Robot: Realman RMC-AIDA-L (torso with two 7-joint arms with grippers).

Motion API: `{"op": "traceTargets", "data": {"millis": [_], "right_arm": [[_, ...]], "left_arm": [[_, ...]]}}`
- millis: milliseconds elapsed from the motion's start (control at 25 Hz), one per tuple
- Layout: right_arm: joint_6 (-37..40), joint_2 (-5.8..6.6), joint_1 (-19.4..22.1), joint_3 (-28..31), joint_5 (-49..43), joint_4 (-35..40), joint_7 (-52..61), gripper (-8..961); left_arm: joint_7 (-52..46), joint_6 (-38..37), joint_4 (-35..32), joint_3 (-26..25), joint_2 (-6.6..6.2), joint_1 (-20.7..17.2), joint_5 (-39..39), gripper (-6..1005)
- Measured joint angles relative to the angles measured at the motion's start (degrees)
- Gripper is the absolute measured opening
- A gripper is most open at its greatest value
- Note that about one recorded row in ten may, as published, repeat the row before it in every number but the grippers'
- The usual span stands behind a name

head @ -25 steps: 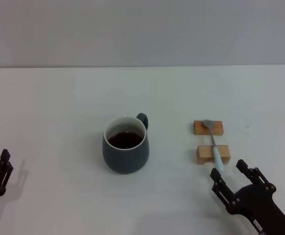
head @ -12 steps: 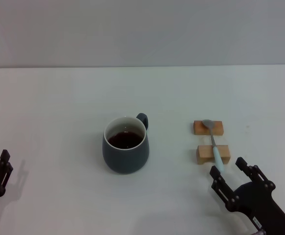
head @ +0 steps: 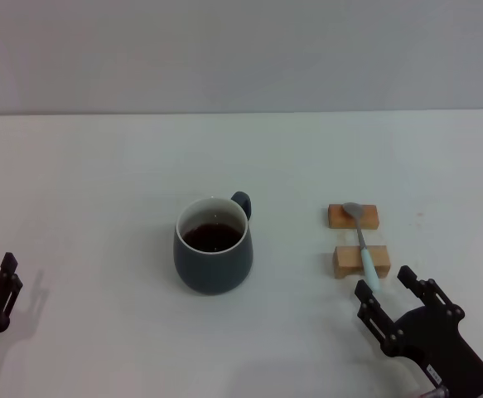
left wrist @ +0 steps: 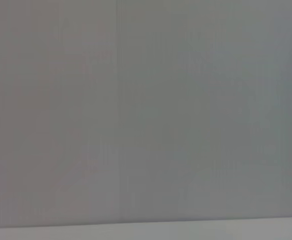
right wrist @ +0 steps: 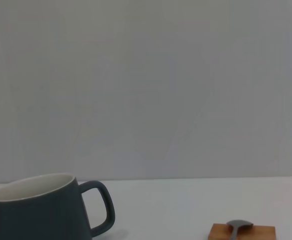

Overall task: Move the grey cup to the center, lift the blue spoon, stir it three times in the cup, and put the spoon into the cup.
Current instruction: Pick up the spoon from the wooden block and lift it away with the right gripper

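The grey cup (head: 214, 245) stands near the middle of the white table, handle toward the back right, with dark liquid inside. It also shows in the right wrist view (right wrist: 40, 207). The blue spoon (head: 361, 243) lies across two small tan wooden blocks, metal bowl on the far block (head: 353, 216), pale blue handle over the near block (head: 360, 261). My right gripper (head: 387, 290) is open just in front of the spoon's handle end, not touching it. My left gripper (head: 7, 278) sits at the table's front left edge, far from the cup.
The far wooden block and the spoon's bowl show in the right wrist view (right wrist: 242, 231). A plain grey wall stands behind the table. The left wrist view shows only wall and a strip of table.
My right gripper has moved very slightly toward the back left. The cup, spoon, blocks and left gripper have not moved.
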State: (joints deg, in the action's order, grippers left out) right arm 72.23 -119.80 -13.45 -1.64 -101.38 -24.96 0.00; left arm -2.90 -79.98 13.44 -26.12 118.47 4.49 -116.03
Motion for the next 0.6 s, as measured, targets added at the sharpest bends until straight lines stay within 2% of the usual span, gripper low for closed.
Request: {"op": "traceTargets", "data": {"millis": [280, 600], "right_arm": [[0.00, 0.00, -0.10, -0.04, -0.06, 0.10, 0.00, 696], [0.00, 0.06, -0.77, -0.27, -0.15, 0.18, 0.14, 516]], "left_arm": [[0.00, 0.00, 0.00, 0.02, 0.00, 0.13, 0.09, 687], [0.00, 0.29, -0.13, -0.21, 0.00, 0.38, 0.10, 687]]}}
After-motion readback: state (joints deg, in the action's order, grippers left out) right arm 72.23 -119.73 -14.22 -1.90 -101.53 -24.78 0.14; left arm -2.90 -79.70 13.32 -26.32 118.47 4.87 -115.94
